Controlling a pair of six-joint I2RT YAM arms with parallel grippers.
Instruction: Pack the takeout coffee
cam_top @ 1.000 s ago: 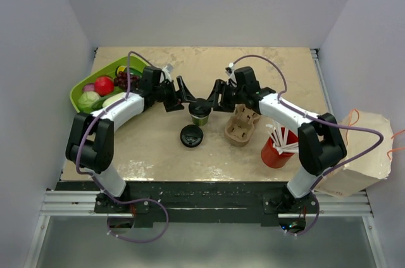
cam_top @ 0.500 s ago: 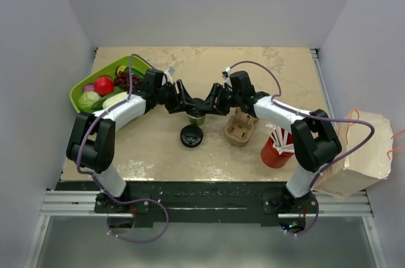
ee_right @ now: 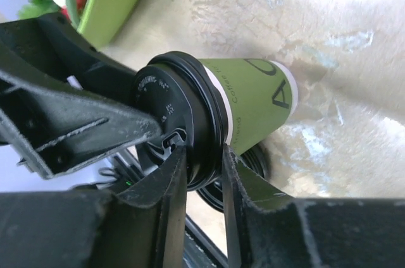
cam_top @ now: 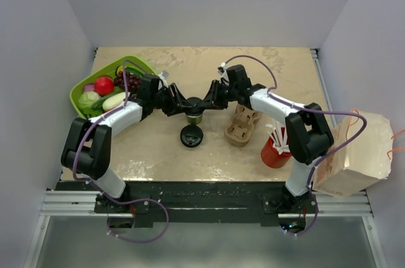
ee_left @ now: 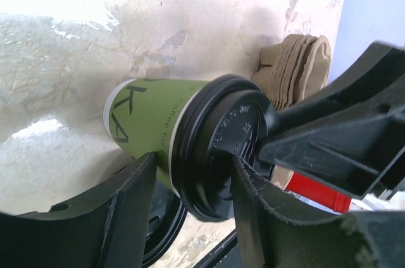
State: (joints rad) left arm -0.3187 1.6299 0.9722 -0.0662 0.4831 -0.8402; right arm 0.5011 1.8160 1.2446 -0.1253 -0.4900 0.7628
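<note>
The takeout coffee (cam_top: 193, 114), a small green paper cup with a black lid, stands mid-table between both arms. My left gripper (cam_top: 182, 105) reaches it from the left and my right gripper (cam_top: 206, 102) from the right. In the left wrist view the cup (ee_left: 152, 122) sits between my left gripper's (ee_left: 193, 165) jaws, one finger on the cup wall under the rim, the other on the lid top. In the right wrist view my right gripper (ee_right: 202, 154) pinches the lid's edge on the cup (ee_right: 253, 100) the same way.
A loose black lid (cam_top: 191, 136) lies just in front of the cup. A brown cardboard cup carrier (cam_top: 240, 126) sits to its right, then a red cup with white straws (cam_top: 275, 149). A green tray of fruit (cam_top: 95, 78) is far left; a paper bag (cam_top: 354, 154) stands off the table's right edge.
Both grippers have closed in from either side onto the cup's lidded top. The cup has shifted slightly to the left and away from the arm bases.
</note>
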